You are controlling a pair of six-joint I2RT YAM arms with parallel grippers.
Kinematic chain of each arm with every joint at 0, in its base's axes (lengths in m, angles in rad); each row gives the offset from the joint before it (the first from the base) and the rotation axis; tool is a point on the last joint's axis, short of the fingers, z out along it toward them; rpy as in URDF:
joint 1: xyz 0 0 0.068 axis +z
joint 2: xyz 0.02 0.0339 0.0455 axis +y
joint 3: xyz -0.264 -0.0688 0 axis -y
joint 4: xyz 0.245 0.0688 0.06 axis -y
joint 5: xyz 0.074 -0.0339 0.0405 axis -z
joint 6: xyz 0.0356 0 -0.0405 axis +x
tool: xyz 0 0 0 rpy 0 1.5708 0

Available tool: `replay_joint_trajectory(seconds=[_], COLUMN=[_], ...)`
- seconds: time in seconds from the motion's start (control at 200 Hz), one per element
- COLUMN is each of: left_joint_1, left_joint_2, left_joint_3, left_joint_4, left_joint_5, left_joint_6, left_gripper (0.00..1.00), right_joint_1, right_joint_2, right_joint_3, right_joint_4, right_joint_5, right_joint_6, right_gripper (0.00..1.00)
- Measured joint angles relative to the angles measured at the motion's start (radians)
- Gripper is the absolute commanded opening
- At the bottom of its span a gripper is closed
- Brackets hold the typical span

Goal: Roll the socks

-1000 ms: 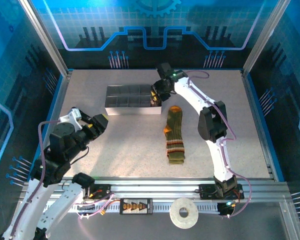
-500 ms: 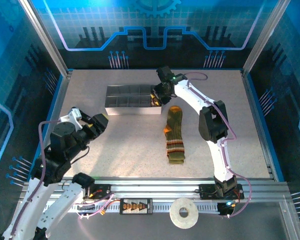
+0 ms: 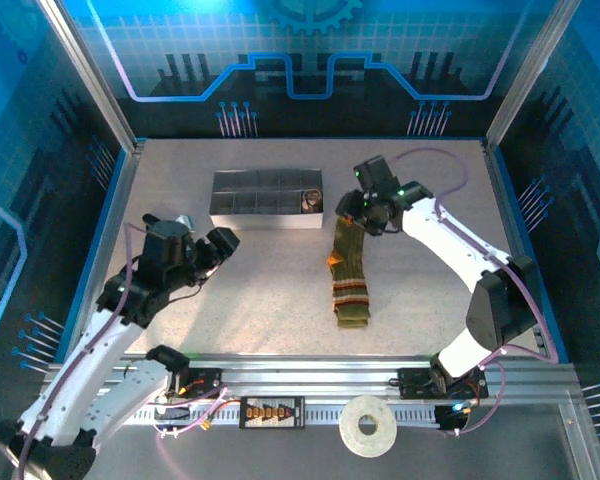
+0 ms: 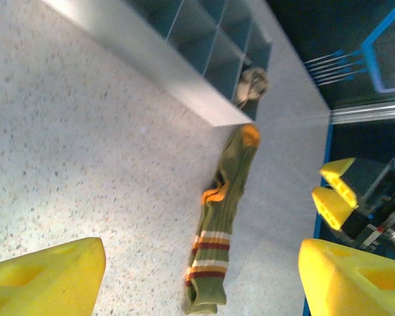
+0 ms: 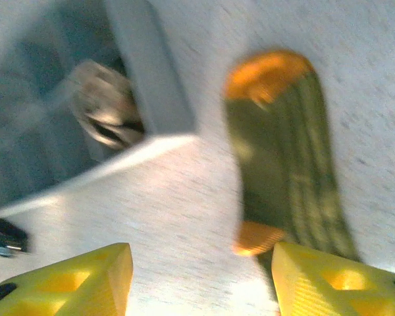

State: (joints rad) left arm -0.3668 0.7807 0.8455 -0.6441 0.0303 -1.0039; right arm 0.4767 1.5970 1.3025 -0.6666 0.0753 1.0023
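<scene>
The right claw has drawn back from the tray with its jaws parted. The beige sock lies bundled in the tray's end cell, so that one looks finished. The claw now hangs empty just over the toe of the green sock, which lies flat and unrolled beside the tray — the left claw, wide open and empty, stands well apart from it.

Olive sock: ribbed knitted cloth, matt, with the orange toe and heel in the same knit. Beige sock: soft knit, matt. Tray: smooth grey walls with a dull sheen. Table: speckled, fine-grained, matt. My left fingers and right fingers: smooth yellow plastic.
</scene>
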Motion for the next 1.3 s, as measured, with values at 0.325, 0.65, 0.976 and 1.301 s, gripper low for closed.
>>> replay_joint_trajectory(seconds=[0.325, 0.65, 0.976, 1.301], left_joint_1=[-0.042, -0.042, -0.042, -0.042], left_joint_2=[0.070, -0.002, -0.063, -0.103], left_joint_3=[-0.052, -0.065, -0.097, -0.128], left_joint_4=[0.031, -0.009, -0.090, -0.130], left_joint_5=[0.031, -0.004, -0.034, -0.041], left_joint_6=[-0.045, -0.053, -0.072, -0.112], left_gripper=[0.76, 0.77, 0.77, 0.76], right_joint_1=[0.093, 0.204, 0.444, 0.480], right_joint_2=[0.164, 0.253, 0.481, 0.570], right_joint_3=[-0.254, -0.190, 0.074, 0.216], right_joint_4=[0.113, 0.241, 0.391, 0.345], right_joint_5=[-0.079, -0.158, -0.294, -0.326], right_joint_6=[-0.027, 0.098, 0.275, 0.231], right_gripper=[0.55, 0.56, 0.57, 0.60])
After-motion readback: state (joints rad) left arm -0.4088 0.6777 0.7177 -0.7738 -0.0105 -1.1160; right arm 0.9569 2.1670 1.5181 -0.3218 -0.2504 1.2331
